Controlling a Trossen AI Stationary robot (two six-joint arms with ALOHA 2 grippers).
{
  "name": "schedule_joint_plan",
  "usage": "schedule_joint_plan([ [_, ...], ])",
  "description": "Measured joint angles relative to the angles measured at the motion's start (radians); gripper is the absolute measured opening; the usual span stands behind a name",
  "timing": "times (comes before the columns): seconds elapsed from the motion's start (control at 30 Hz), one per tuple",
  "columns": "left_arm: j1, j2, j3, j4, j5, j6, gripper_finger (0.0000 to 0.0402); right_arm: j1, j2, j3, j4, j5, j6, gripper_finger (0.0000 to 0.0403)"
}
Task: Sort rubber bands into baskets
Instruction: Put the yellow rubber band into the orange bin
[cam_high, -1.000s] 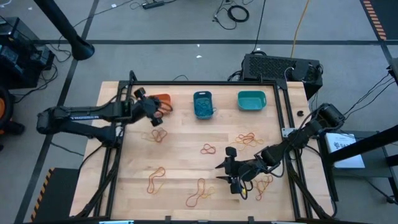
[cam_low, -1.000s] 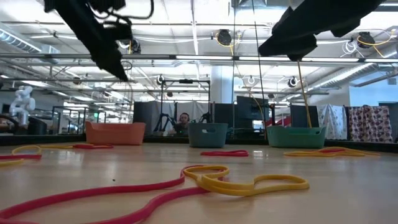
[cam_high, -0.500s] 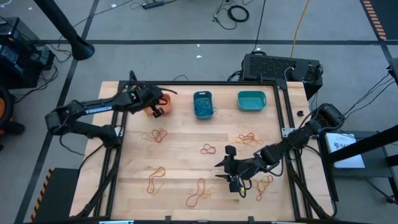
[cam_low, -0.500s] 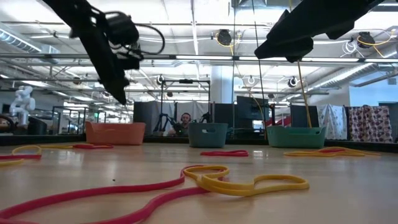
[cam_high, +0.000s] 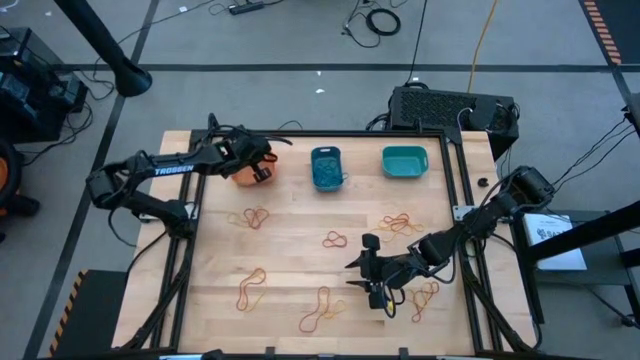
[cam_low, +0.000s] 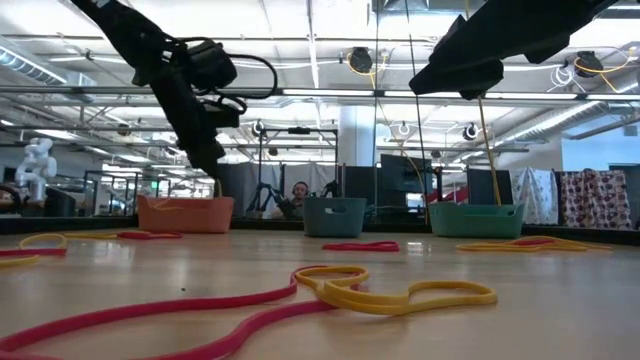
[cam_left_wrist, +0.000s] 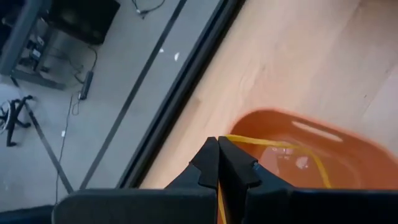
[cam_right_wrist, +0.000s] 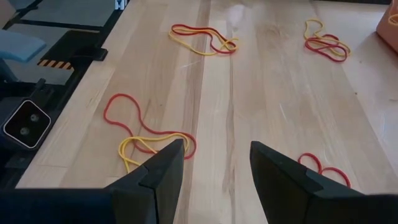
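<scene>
The orange basket stands at the table's far left, with the blue basket and the teal basket in a row to its right. My left gripper hangs over the orange basket, shut on a yellow rubber band. Loose red and yellow rubber bands lie about the table. My right gripper hovers open above the table's near right part, with bands lying below it. My left gripper pinches the yellow rubber band between its two shut fingertips, coming slanting down from the table's left. The band loops out from the tips over the inside of the orange basket. Whether its far part rests in the basket I cannot tell.
More bands lie at the middle, right, near left and near middle. A black frame borders the table. A person sits in the room far behind the baskets.
My left gripper, still shut on the yellow band, has swung from the near side of the orange basket toward the table's far edge and sunk, and now hangs over the basket. My right gripper has kept still.
</scene>
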Motion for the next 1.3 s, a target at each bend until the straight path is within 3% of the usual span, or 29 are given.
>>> schedule_joint_plan([
  [0.47,-0.044,0.0,0.0,0.014,-0.018,0.259,0.0002,0.0,0.0,0.0,0.0,0.0,-0.004,0.0177],
  [0.77,-0.085,-0.001,0.0,0.015,-0.264,0.387,0.0002,0.0,0.0,0.0,0.0,0.0,-0.012,0.0177],
  [1.03,-0.08,-0.001,0.0,0.06,-0.374,0.508,0.0002,0.0,0.0,0.0,0.0,0.0,-0.015,0.0177],
  [1.17,-0.08,-0.001,0.0,0.093,-0.357,0.512,0.0002,0.0,0.0,0.0,0.0,0.0,-0.02,0.0177],
  [1.3,-0.08,-0.001,0.0,0.082,-0.235,0.495,0.0002,0.0,0.0,0.0,0.0,0.0,-0.03,0.0177],
])
